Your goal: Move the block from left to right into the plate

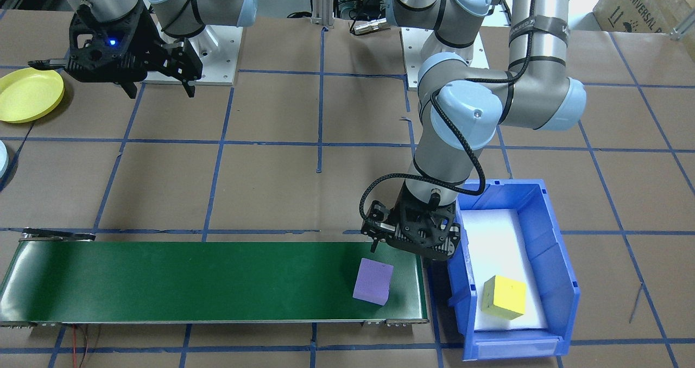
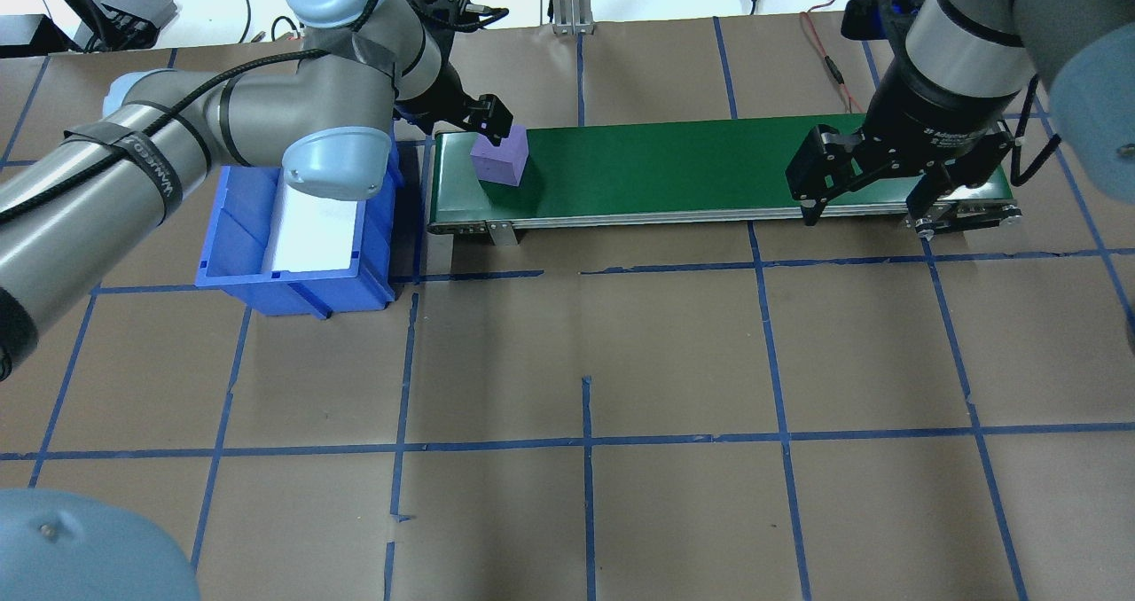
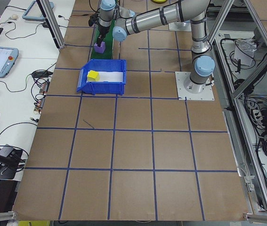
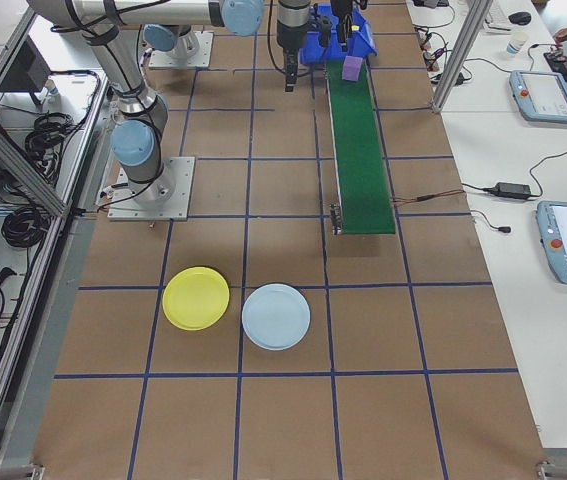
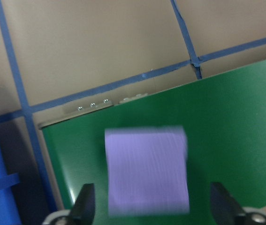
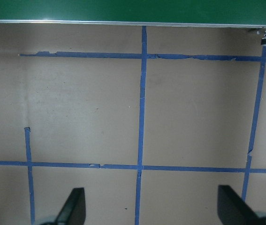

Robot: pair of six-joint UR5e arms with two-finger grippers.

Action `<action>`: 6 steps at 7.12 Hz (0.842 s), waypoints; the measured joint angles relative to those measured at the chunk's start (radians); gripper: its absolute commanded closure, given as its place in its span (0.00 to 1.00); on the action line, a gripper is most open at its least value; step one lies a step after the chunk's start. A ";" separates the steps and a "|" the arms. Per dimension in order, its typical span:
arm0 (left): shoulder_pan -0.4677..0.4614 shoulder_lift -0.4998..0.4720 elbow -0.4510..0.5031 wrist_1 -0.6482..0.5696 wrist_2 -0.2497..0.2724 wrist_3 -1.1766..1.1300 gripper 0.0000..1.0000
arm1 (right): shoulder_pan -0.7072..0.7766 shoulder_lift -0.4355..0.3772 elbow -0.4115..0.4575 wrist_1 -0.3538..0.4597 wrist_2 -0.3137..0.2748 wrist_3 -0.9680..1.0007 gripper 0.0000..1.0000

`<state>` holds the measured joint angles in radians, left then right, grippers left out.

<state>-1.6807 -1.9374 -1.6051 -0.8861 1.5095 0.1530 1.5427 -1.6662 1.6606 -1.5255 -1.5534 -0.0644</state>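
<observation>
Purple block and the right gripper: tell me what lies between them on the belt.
Nothing: in the overhead view the green belt is bare between the purple block and the right gripper.

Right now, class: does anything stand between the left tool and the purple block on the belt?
Nothing visible does. The left tool is open, its fingers wide of the purple block, which sits alone on the green belt.

Block [image 1: 373, 281] on belt [image 1: 190, 281], beside bin [image 1: 559, 281].
</observation>
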 measured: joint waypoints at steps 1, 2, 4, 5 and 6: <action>0.030 0.031 0.003 -0.046 0.026 0.008 0.00 | -0.002 0.003 -0.005 -0.002 -0.002 0.001 0.00; 0.084 0.055 0.000 -0.083 0.035 0.033 0.00 | -0.005 0.007 -0.009 -0.004 -0.019 0.000 0.00; 0.233 0.089 -0.012 -0.153 0.034 0.173 0.00 | -0.017 0.048 -0.028 -0.023 -0.073 -0.002 0.00; 0.272 0.085 -0.014 -0.168 0.028 0.217 0.00 | -0.039 0.094 -0.058 -0.066 -0.076 -0.004 0.00; 0.288 0.068 -0.014 -0.169 0.026 0.244 0.00 | -0.085 0.142 -0.101 -0.112 -0.053 -0.022 0.00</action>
<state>-1.3930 -1.8695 -1.6190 -1.0547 1.5358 0.3975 1.4581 -1.5246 1.5597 -1.6373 -1.6068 -0.0861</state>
